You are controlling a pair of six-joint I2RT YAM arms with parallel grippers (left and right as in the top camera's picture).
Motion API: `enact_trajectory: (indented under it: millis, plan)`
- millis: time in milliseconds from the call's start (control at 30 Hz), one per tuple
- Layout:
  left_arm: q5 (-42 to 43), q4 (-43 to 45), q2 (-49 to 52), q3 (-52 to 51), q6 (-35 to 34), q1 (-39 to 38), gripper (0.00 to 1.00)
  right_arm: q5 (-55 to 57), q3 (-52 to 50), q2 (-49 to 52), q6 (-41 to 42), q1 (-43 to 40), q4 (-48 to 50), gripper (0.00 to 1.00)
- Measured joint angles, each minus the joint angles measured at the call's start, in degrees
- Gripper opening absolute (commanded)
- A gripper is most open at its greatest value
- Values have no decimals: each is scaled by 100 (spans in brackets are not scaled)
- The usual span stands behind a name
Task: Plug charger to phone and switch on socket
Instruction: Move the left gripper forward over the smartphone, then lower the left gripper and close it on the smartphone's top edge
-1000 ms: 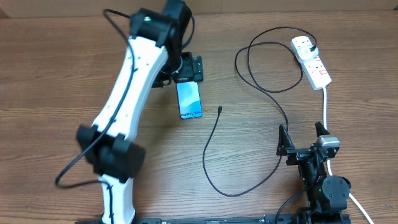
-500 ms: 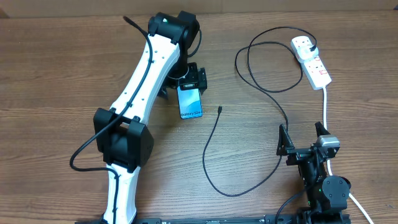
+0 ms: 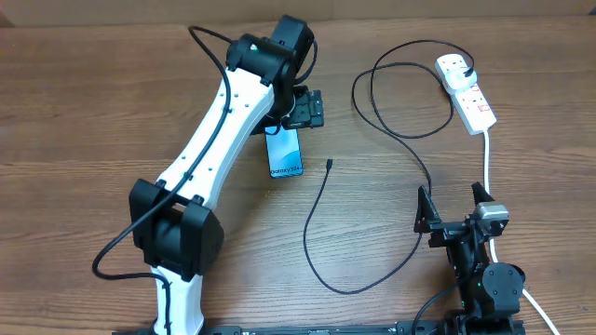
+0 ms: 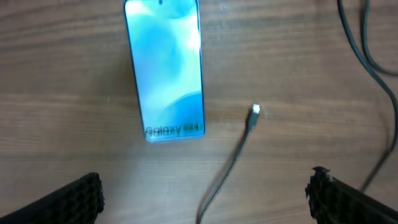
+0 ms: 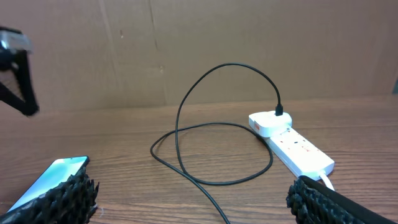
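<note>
The phone [image 3: 284, 154] is lying screen-up, the tip of the charger [image 3: 330, 165] just right of it. The left gripper [image 3: 300, 109] is hovering high over the phone, jaws spread, empty. The socket [image 3: 468, 93] is sitting well right of the phone. The right gripper [image 3: 453, 207] is also gaping empty.

We see the left arm [image 3: 209, 140] built of long white shells joined by bulky black joints; a thin black cable [image 3: 114, 247] loops loose beside it; the right arm [image 3: 484, 270] is compact and black, topped by a small grey block [image 3: 491, 213]; its fingers [image 5: 59, 199] are black, with a rough, ribbed surface.
</note>
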Motion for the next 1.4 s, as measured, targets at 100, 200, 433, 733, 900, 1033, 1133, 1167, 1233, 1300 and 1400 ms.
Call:
enact_trajectory:
  millis: [100,200,433,733,900,1033,1133,1167,1233,1300,1400]
  plan:
    - [4,302,11,-258,-17,127,99,-2,0,0,-2,0,4,100]
    - [-66,315,11,-334,-31,208,100,-2,0,0,-2,0,0,100]
    - [-205,778,11,-920,-297,179,100,0,0,0,-2,0,0,100]
    - [-304,1429,153,-1322,-610,136,100,0,0,0,0,0,0,100]
    - [-374,1657,323,-1322,-610,127,100,-2,0,0,0,-2,0,100]
    - [-492,1825,483,-1327,-586,127,100,-2,0,0,0,0,2,100]
    - [-566,1862,538,-1327,-540,131,100,0,0,0,-2,0,0,100]
    - [-605,1867,549,-1329,-520,131,99,0,0,0,-2,0,2,100]
    - [-651,1873,562,-1329,-452,131,99,0,0,0,-2,0,2,100]
    - [-684,1908,573,-1329,-413,131,99,0,0,0,2,0,4,100]
    - [-717,1958,584,-1331,-389,131,100,0,0,0,-2,0,-2,100]
